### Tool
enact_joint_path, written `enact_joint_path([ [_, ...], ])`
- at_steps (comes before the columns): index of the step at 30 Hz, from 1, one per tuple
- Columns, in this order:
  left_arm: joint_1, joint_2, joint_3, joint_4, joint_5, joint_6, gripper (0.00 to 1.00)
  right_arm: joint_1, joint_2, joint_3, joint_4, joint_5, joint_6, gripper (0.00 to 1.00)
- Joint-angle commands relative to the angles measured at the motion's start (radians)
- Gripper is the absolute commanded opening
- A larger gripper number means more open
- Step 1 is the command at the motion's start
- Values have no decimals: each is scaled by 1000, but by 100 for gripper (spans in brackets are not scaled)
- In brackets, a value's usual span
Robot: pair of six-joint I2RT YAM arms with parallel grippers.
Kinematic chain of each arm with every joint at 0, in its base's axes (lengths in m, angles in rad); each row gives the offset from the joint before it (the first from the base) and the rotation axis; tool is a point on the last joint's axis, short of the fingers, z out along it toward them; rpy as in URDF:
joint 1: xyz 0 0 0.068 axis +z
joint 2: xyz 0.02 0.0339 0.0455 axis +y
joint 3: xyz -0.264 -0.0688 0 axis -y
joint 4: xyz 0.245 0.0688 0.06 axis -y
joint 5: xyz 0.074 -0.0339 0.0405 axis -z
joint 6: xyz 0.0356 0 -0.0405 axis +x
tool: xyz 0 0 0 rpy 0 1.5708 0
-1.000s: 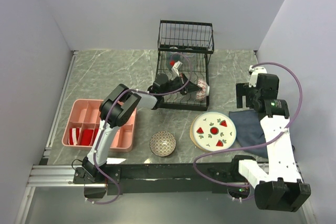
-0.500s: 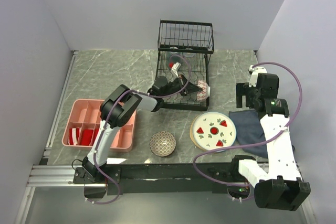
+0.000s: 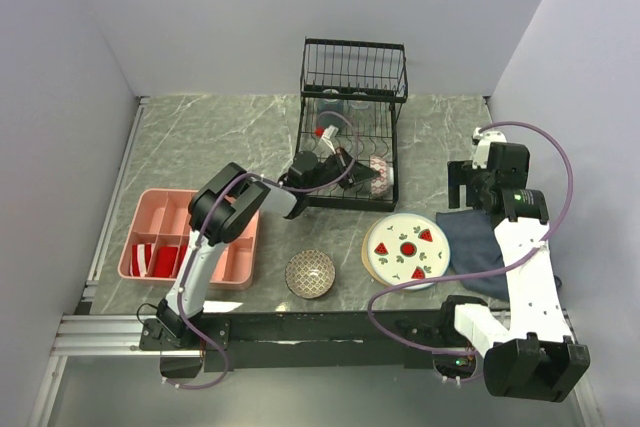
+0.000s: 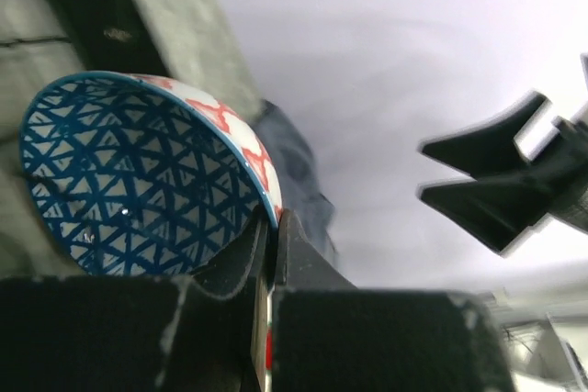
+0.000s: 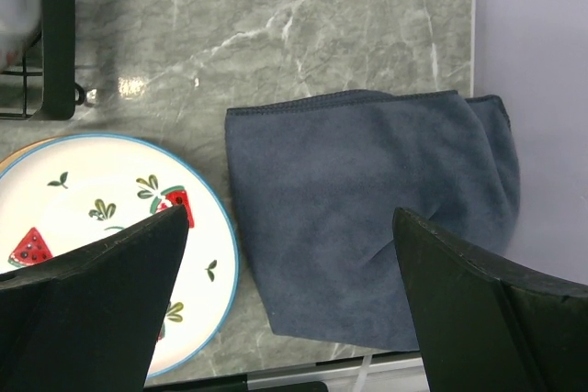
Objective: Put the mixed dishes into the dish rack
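My left gripper [image 3: 345, 169] reaches into the lower tier of the black wire dish rack [image 3: 355, 87]. It is shut [image 4: 269, 227] on the rim of the small blue patterned bowl [image 4: 129, 181], which is tilted on its edge at the rack's right side [image 3: 380, 172]. The pinkish-brown bowl [image 3: 310, 273] sits on the table near the front. The watermelon plate [image 3: 406, 250] lies on the tan plate [image 3: 366, 249], of which only the rim shows. My right gripper [image 5: 294, 309] is open and empty above the dark cloth [image 5: 367, 218], right of the watermelon plate [image 5: 101, 227].
A pink compartment tray [image 3: 190, 237] with red pieces sits at the front left. The dark blue-grey cloth [image 3: 475, 247] lies at the right by the wall. The rack's raised upper shelf stands over its far half. Walls close in on three sides.
My left wrist has shifted a little left inside the rack and the blue bowl has turned more on edge. My right arm has barely moved.
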Motion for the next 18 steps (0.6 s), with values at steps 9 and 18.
enact_joint_path([
  [9,14,11,75,-167,32,104,32,-13,-9,0,44,-27,17,100],
  [18,26,-124,114,-461,-22,336,63,-14,-10,0,59,-64,20,100],
])
